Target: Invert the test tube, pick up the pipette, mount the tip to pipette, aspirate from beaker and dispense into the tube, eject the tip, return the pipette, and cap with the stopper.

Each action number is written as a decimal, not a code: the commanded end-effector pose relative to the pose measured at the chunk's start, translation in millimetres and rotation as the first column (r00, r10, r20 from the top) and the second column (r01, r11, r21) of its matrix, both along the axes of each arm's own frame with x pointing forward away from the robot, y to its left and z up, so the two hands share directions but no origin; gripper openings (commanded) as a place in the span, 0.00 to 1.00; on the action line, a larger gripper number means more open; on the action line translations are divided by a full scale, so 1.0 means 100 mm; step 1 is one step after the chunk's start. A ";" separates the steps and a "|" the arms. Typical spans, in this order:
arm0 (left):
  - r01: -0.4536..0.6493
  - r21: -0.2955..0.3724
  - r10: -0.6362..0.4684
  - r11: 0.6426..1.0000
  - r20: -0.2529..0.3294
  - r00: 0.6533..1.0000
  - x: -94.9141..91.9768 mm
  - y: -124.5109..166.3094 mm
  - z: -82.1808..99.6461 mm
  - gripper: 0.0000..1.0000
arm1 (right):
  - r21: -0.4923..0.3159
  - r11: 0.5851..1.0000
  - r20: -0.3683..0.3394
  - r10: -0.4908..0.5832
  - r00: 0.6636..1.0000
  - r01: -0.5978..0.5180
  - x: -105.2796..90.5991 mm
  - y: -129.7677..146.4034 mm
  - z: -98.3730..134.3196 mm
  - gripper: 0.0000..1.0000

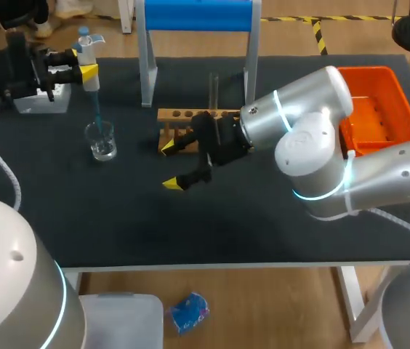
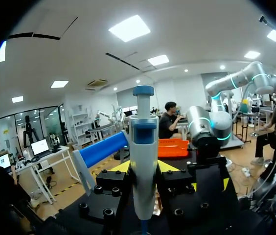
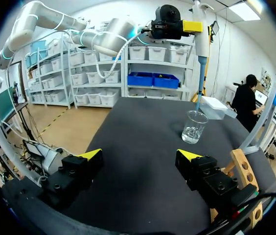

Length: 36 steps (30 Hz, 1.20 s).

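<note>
My left gripper [image 1: 81, 71] is at the table's far left, shut on the upright white-and-blue pipette [image 1: 89, 54]. In the left wrist view the pipette [image 2: 144, 161] stands between the yellow tips of that gripper [image 2: 144, 169]. The pipette's blue tip [image 1: 97, 113] reaches down into the glass beaker [image 1: 102, 142]. A clear test tube [image 1: 214, 89] stands upright in the wooden rack [image 1: 190, 116]. My right gripper [image 1: 170, 166] hovers open and empty just in front of the rack. From my right gripper [image 3: 140, 156], the beaker [image 3: 195, 127] lies ahead with the pipette [image 3: 201, 41] over it.
An orange bin [image 1: 383, 91] sits at the far right, behind my right arm. A stand with a blue top [image 1: 198, 16] rises behind the rack. A pale grey box [image 1: 41, 102] lies under my left gripper. The rack [image 3: 243, 171] is beside my right gripper's finger.
</note>
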<state>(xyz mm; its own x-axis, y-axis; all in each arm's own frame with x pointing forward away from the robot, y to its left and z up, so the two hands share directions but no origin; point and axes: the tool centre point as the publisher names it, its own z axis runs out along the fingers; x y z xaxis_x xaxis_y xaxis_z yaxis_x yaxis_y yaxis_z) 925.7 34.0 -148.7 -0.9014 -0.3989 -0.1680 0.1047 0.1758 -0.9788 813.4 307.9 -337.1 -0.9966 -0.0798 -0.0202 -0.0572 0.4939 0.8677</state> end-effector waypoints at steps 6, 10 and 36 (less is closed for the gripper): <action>-0.001 -0.009 0.001 1.000 -0.008 1.000 0.17 0.07 -0.14 0.00 | -0.009 0.999 -0.005 -0.047 0.999 0.047 0.26 0.07 -0.14 1.00; -0.007 -0.013 0.007 1.000 -0.007 1.000 0.18 0.10 -0.15 0.00 | 0.001 0.998 -0.004 -0.070 0.998 0.070 0.36 0.15 -0.22 1.00; -0.020 -0.015 0.020 1.000 -0.016 1.000 0.18 0.15 -0.19 0.00 | 0.009 0.987 0.009 -0.162 0.987 0.162 0.49 0.41 -0.40 1.00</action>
<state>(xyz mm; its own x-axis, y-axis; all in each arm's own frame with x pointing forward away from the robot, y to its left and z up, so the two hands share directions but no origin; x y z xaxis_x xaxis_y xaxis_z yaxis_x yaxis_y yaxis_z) 943.8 48.8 -167.0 -0.8948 -0.4216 -0.1469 0.0839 0.1645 -0.9828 863.5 346.3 -375.3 -0.9963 0.0803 -0.0293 0.0136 0.4873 0.8731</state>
